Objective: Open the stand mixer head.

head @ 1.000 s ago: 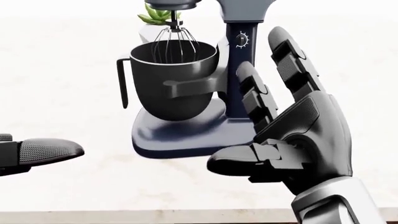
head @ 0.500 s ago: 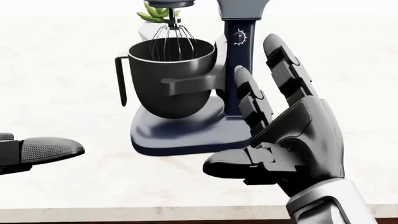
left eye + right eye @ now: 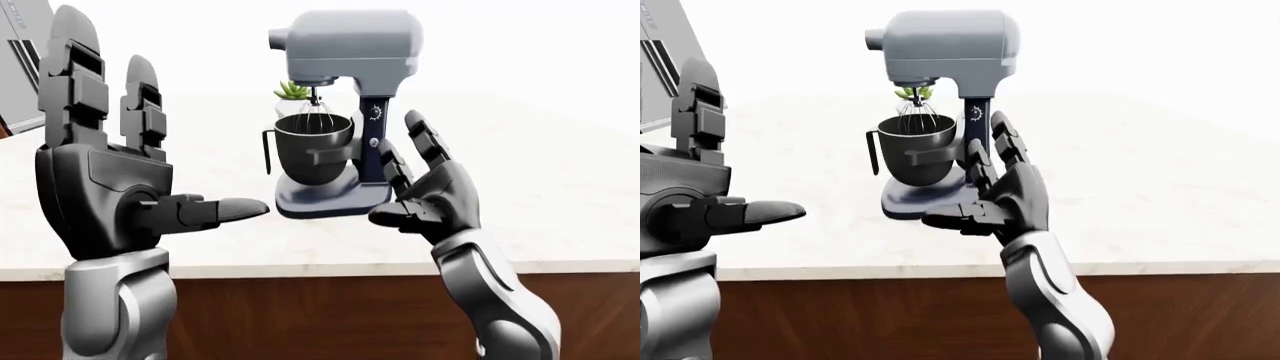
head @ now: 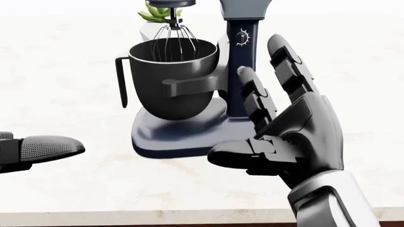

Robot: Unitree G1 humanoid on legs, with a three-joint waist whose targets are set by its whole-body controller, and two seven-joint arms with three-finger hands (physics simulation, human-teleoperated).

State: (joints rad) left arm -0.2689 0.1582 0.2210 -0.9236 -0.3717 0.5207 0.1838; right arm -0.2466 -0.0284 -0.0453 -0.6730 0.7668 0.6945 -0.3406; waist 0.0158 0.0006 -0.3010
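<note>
Head view first: right hand [image 4: 284,137] has barely crept up and in toward the stand mixer [image 4: 189,94] over the last second, fingers spread wide and holding nothing, so not much progress really. Left-eye view shows the mixer head [image 3: 345,45] still down over the bowl [image 3: 312,146] on the counter [image 3: 560,195], untouched. Left hand [image 3: 100,180] is open and empty too, well apart from it.

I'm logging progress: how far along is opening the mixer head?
Nothing is done: the mixer head sits down, whisk inside the bowl. In hand: the open right hand is raised beside the column, the left hand open, apart. Left: grasp and tilt the head up.
</note>
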